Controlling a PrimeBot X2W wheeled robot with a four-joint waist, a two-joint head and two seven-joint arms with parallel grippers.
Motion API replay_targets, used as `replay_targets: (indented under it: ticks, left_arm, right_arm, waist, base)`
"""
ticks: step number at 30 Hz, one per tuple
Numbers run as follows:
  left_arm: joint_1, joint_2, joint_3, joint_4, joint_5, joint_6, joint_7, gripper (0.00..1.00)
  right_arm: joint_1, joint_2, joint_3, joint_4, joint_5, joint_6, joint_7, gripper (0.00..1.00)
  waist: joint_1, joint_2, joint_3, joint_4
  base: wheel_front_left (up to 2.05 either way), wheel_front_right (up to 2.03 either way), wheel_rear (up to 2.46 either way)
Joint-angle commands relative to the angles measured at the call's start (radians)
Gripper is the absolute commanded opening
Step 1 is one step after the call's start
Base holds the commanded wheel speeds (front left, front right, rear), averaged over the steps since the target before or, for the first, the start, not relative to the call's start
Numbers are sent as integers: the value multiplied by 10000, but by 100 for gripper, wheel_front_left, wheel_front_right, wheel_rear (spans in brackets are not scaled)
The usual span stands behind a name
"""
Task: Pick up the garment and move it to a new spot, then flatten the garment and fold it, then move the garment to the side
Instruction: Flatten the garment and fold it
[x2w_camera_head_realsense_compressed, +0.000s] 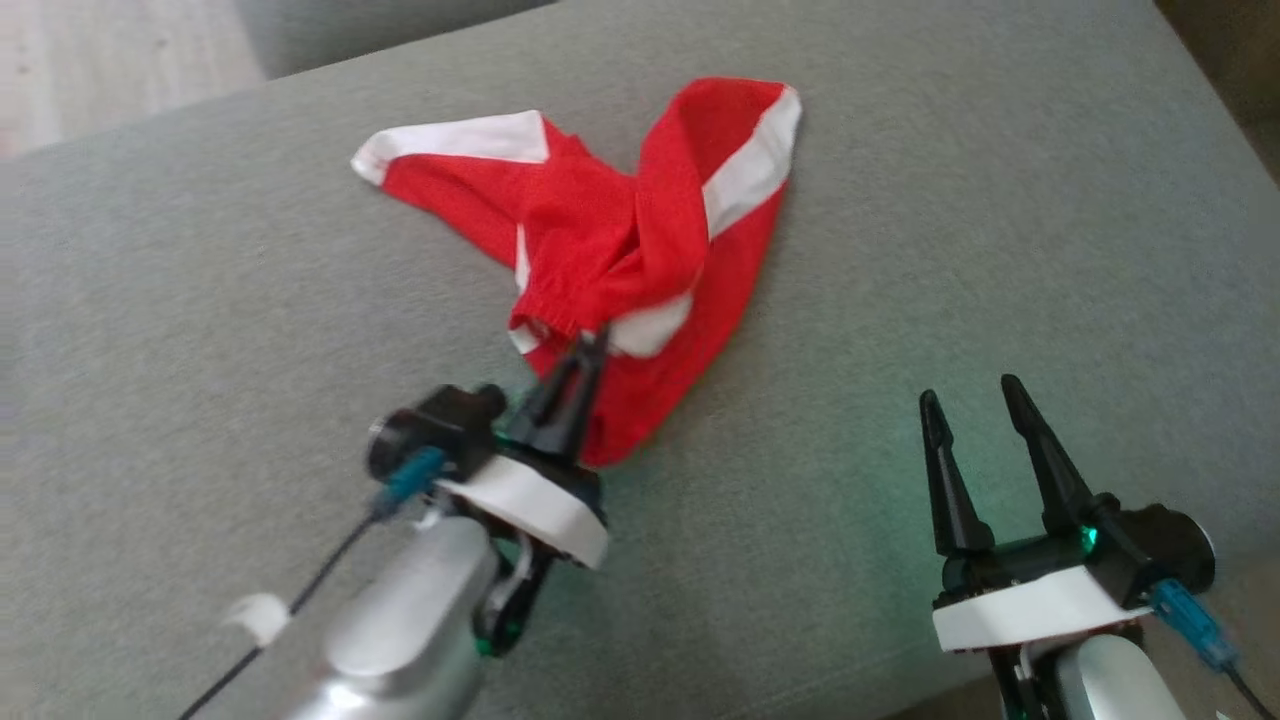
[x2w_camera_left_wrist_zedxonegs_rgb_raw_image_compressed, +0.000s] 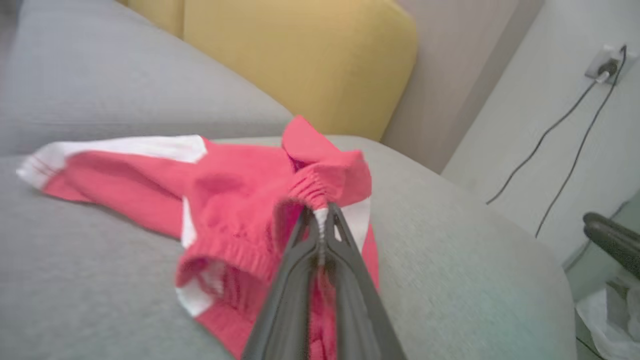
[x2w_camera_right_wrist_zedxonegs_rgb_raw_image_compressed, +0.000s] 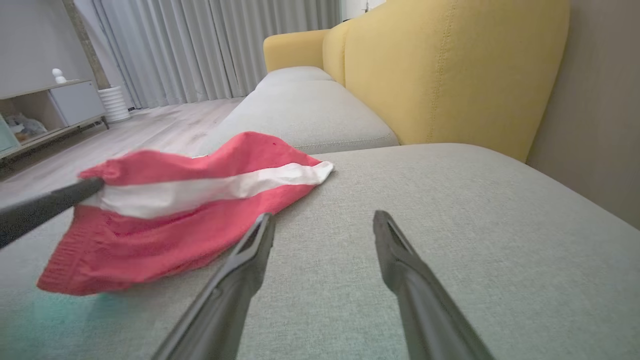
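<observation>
1. garment (x2w_camera_head_realsense_compressed: 620, 230) lies on the sofa seat (x2w_camera_head_realsense_compressed: 1000, 200), toward the far middle of my head view.
2. my left gripper (x2w_camera_head_realsense_compressed: 595, 342) sits at the garment's near edge, with fabric pinched between its fingers.
3. my right gripper (x2w_camera_head_realsense_compressed: 970, 392) is right of the garment, well apart from it, over the seat.
4. backrest (x2w_camera_right_wrist_zedxonegs_rgb_raw_image_compressed: 450, 75) stands behind the seat, on the right in my right wrist view.
5. second seat cushion (x2w_camera_right_wrist_zedxonegs_rgb_raw_image_compressed: 300, 105) lies beyond the garment, along the same backrest.
6. floor (x2w_camera_right_wrist_zedxonegs_rgb_raw_image_compressed: 165, 125) runs left of the seats. cabinet (x2w_camera_right_wrist_zedxonegs_rgb_raw_image_compressed: 60, 105) stands on it at far left, with curtains (x2w_camera_right_wrist_zedxonegs_rgb_raw_image_compressed: 210, 45) behind.
7. wall socket (x2w_camera_left_wrist_zedxonegs_rgb_raw_image_compressed: 605, 62) is on the wall past the seat's end.
</observation>
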Motion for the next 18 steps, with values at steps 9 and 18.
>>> replay_targets:
  ticks: [9,18]
  left_arm:
    - [1014,1457,1412,-2370,148,507,-111,0]
    - [1064,2712,1938,-3166,32,611,444,0]
  right_arm:
    - [118,-68,229,-203,-52,-7,-26,100]
    - [-157,-68,370,611,430,-7,-26,100]
  waist:
    - [0,0,-532,1677]
    - [0,0,-613,3041]
  base:
    - [0,0,0]
    - [0,0,0]
